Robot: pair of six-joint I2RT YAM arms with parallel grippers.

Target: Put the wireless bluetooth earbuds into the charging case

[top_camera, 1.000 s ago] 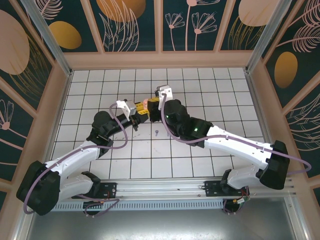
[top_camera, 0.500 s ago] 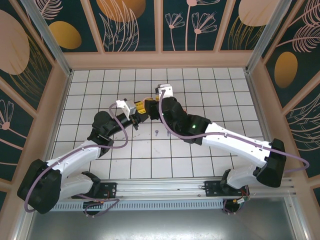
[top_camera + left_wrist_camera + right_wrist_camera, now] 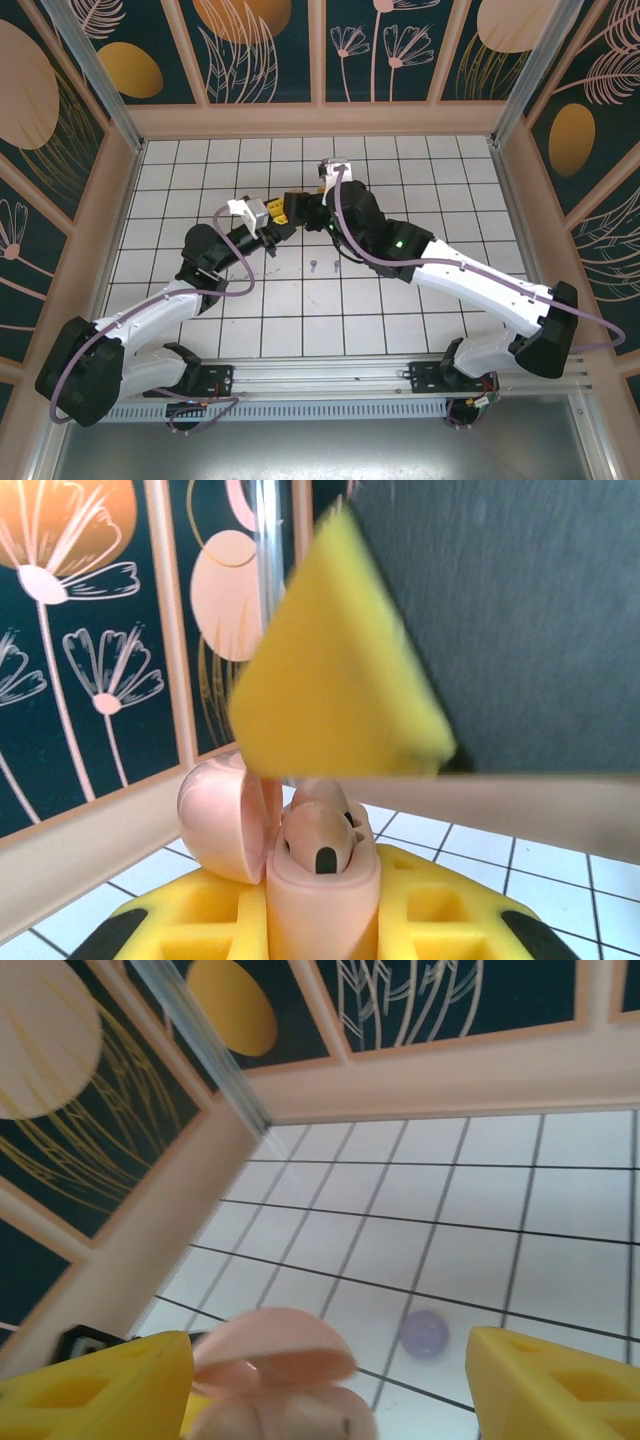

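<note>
Hold left gripper point(image 3: 318, 925) clenched on the pale pink plastic charging case point(image 3: 320, 888), lift the spread-open right gripper point(image 3: 330, 1385) straight up, without knocking the seated pale pink earbud point(image 3: 318, 842).

Each arm point(image 3: 470, 285) is white with black joints and a purple cable point(image 3: 240, 290). The fingers point(image 3: 540, 1380) look yellow, maybe foam.

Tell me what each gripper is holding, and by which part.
The left gripper clamps the pink case by its lower body. The right gripper is open and holds nothing.
</note>
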